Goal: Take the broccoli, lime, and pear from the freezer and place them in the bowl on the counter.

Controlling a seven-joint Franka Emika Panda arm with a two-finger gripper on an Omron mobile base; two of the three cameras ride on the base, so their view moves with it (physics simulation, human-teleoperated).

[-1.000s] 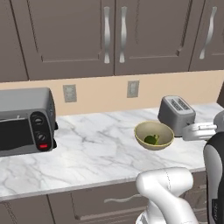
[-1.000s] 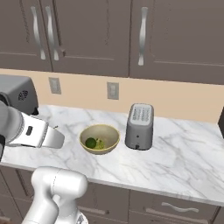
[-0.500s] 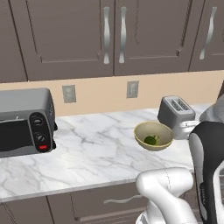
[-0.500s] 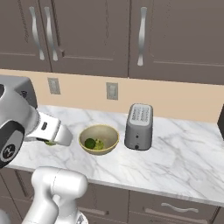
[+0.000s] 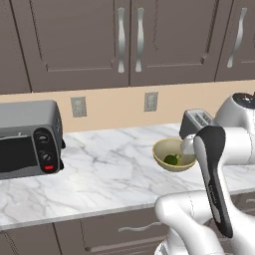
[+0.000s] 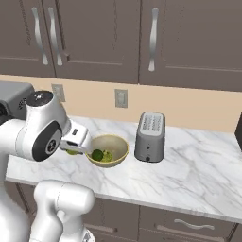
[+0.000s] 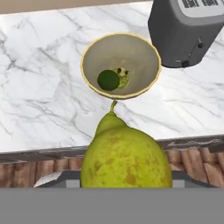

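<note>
Swung forward since the earlier frame, the white arm's gripper [image 6: 72,150] grips a speckled yellow-green pear [image 7: 125,158], the olive-tan bowl [image 7: 151,72] at twelve o'clock, silver toaster [image 7: 186,30] at one.

even, soft rendered light, bright with no glare. the bowl [image 7: 120,65] beyond the fingers casts a faint shadow. edges stay sharp; low resolution softens the marble counter [image 5: 109,174] veins.

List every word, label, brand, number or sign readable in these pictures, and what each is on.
None can be read.
The toaster oven has two dark knobs and a red button, with no legible marks.
The toaster, bowl, pear and cabinets carry no text.
</note>
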